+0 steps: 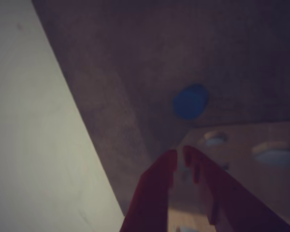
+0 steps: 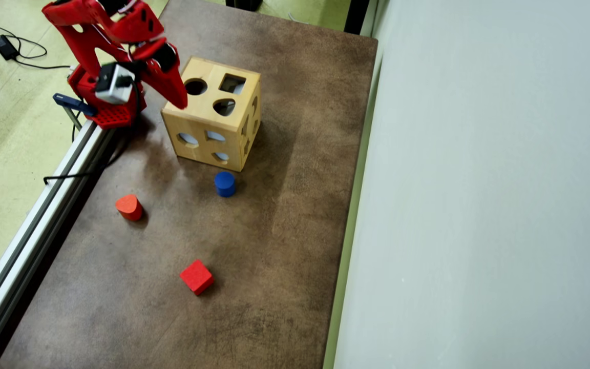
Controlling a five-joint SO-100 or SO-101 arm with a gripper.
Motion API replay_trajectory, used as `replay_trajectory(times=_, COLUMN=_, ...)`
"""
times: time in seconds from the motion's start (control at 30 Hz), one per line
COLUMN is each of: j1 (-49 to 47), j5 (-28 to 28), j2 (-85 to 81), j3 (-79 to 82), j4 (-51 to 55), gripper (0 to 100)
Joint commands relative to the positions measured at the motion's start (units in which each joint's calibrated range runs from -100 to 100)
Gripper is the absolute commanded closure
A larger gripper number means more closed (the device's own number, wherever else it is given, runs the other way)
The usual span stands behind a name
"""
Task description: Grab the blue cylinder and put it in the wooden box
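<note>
On the brown mat, the blue cylinder (image 2: 225, 183) sits untouched just beside the wooden box (image 2: 212, 120). My claw (image 1: 180, 155) hangs over the box edge, nearly closed, empty. Grab and drop both left.

The wooden box (image 2: 208, 125) is showing pale, unpainted wood with a smooth, matt finish and clean-cut holes. The worktop (image 2: 254, 266) is looking like a brown, mottled, matt surface with a slightly rough, worn texture; in the wrist view it is appearing grainy. The blue cylinder (image 2: 225, 183) is showing a painted, even, softly matt coat, as are the orange-red block (image 2: 129, 206) and the red cube (image 2: 196, 277). The arm (image 2: 121, 31) is looking like red moulded plastic with a faint sheen. The rail (image 2: 44, 205) along the worktop's edge is reading as silvery metal.
</note>
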Motion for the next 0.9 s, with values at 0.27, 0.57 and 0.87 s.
replay_trajectory(times=0.27, j1=-0.18, j5=0.29, j2=22.17, j3=-8.39, j4=-14.09, gripper=97)
replay_trajectory(times=0.57, j1=-2.48, j5=0.34, j2=29.98, j3=-15.37, j4=-13.85, gripper=97)
replay_trajectory(times=0.87, j1=-5.01, j5=0.34, j2=28.28, j3=-17.42, j4=-1.06, gripper=96)
